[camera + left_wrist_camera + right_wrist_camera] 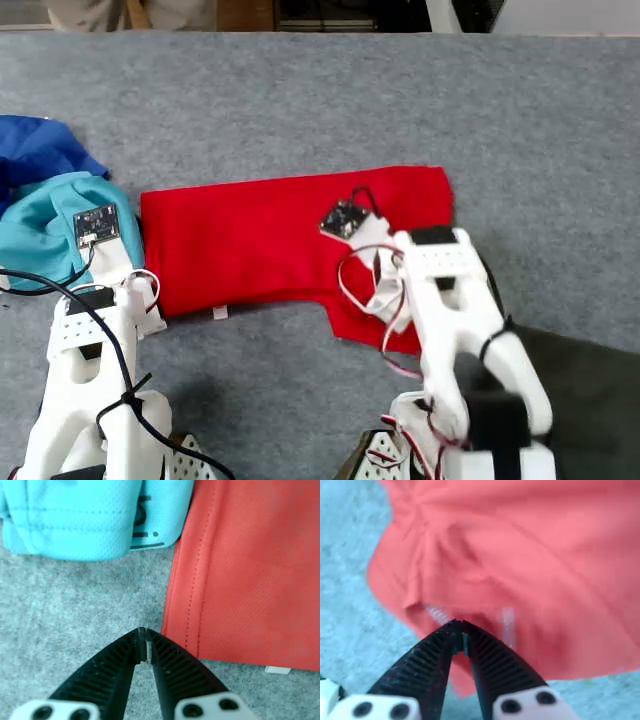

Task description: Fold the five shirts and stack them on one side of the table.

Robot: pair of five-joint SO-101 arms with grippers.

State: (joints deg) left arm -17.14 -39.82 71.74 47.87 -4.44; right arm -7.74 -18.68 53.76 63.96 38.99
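– Red comes first, then: how far along are you with that red knit shirt [250,240], seen from above?
– Early, I'd judge. It lies mid-table on the grey felt-like table cover [300,100], flattened into a long band with one flap sticking out at the near right. Nothing looks folded and stacked yet. A crumpled teal mesh shirt [50,225] and a royal-blue shirt [35,150] sit bunched at the left edge, and a dark olive garment [590,400] lies at the near right. All of those await you.
– And your left wrist view?
– Your left gripper [144,637] has its ribbed black jaws pressed together on nothing. The tips are over bare felt, just beside the red knit shirt's stitched left hem. The teal mesh lies beyond, and a small white tag [277,670] pokes out at the near hem.
– Right wrist view?
– Your right gripper [461,630] is closed too, its tips over rumpled red cloth near a sleeve edge. Whether you've pinched a fold between them, I cannot tell.
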